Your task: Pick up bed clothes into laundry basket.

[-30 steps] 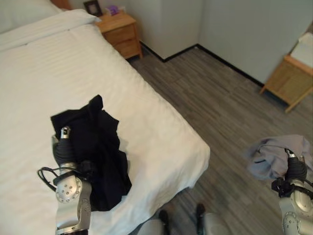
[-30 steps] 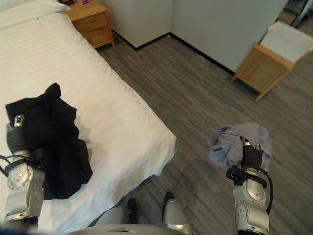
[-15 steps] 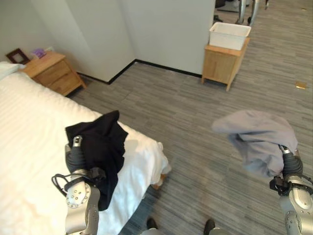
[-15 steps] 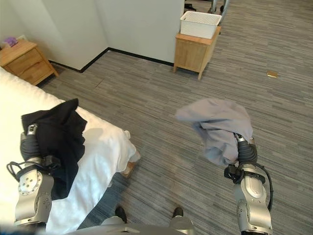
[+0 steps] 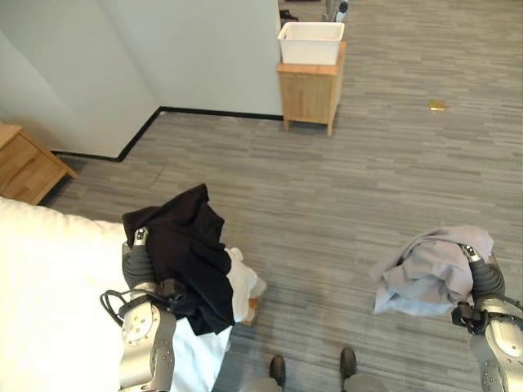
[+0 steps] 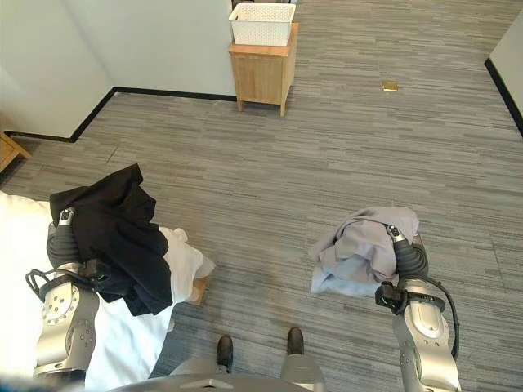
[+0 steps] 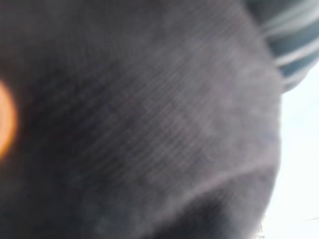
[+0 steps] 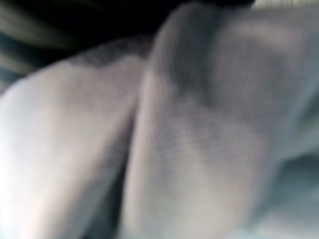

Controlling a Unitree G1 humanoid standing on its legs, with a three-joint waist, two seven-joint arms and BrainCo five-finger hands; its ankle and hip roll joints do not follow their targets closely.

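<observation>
Black clothes (image 5: 186,253) hang over your left hand (image 5: 136,260) above the bed (image 5: 49,294) corner. Grey clothes (image 6: 359,249) drape your right hand (image 6: 405,257) over the floor (image 6: 343,147); the white basket (image 6: 262,23) sits well apart on a wooden stand (image 6: 261,75). Wrist views show cloth up close, so you cannot tell either grip.

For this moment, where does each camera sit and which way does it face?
Left eye view: on the head, looking down at the floor, the bed, the black garment over the left hand.
Right eye view: same scene; grey garment over the right hand, white basket on a wooden stand ahead.
Left wrist view: pressed against black cloth.
Right wrist view: pressed against grey cloth.
Both eye views share both garments and the basket.
</observation>
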